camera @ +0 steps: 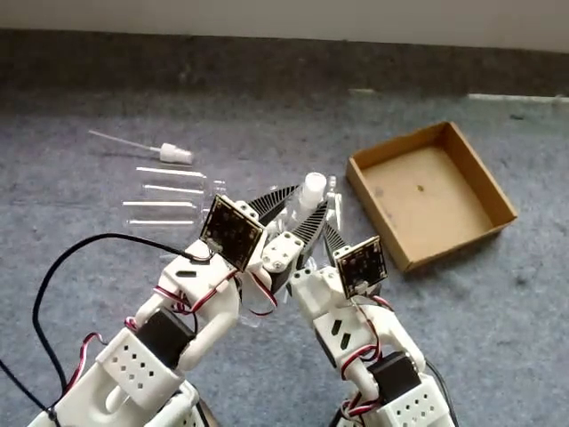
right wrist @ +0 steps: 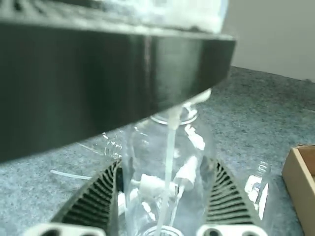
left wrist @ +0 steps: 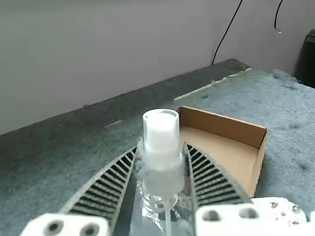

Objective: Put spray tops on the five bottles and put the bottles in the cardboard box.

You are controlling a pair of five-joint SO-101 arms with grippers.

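**Spray top meets bottle**

We see the grey table (camera: 498, 347) end at a dark strip along the top of the frame. The cardboard box (camera: 427, 191) sits at right, its near corner just beside an arm. Both arms lean in from the bottom edge, cut off there. The left end effector (left wrist: 160, 147) clamps the spray top (left wrist: 160, 130). The right end effector (right wrist: 166, 164) grips the clear bottle (right wrist: 194, 147), its neck partly hidden by a blurred finger (right wrist: 123, 73). Thin tubes (camera: 171, 189) at upper left are hard to make out.
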